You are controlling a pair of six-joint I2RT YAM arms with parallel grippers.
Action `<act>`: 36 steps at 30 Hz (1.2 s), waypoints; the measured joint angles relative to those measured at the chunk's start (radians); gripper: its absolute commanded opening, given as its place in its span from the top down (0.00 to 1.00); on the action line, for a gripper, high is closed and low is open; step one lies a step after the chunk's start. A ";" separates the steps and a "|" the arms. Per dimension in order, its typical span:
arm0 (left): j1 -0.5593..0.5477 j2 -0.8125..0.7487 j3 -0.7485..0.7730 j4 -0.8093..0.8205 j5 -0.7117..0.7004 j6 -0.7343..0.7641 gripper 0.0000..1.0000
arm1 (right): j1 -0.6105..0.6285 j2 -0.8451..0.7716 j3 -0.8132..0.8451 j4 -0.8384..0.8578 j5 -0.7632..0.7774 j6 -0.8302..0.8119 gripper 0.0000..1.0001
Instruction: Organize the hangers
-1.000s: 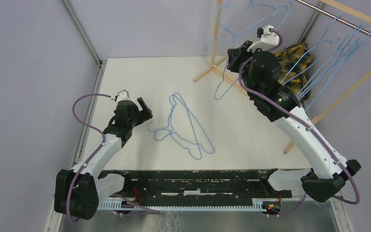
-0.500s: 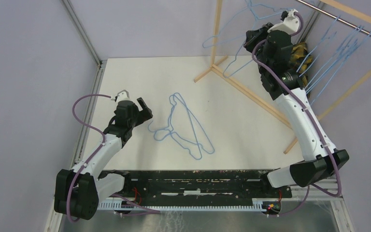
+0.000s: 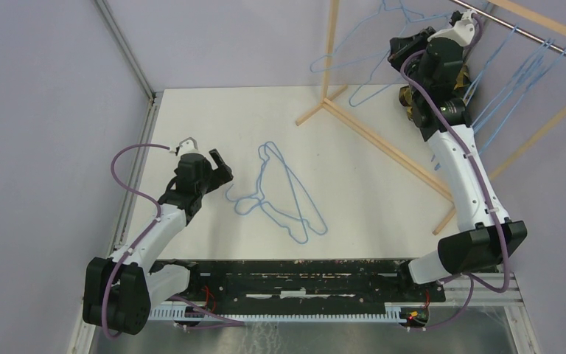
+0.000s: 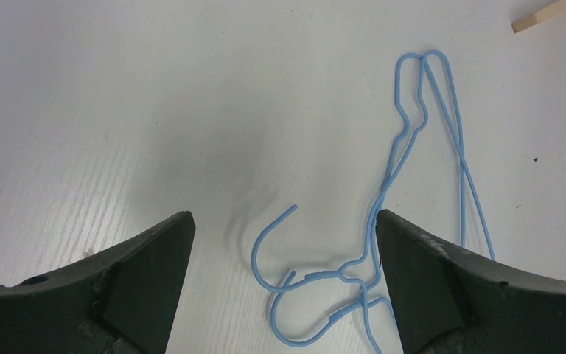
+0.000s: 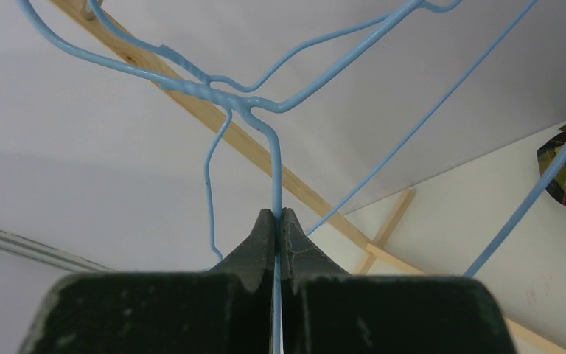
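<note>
Task partly done: several hung hangers line the rail at upper right, the right gripper clenches another hanger beside it, and two table hangers lie mid-frame before the released left gripper.

Bright, even, diffuse light; all three views sharp.
Soft grey shadow on white surface ahead of left end effector; right end effector dark, underexposed against pale wall; hanger wire crisp.
</note>
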 measured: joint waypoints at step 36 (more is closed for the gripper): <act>-0.001 0.004 0.000 0.000 -0.006 0.000 0.00 | 0.111 0.328 0.341 -0.085 -0.044 0.002 0.99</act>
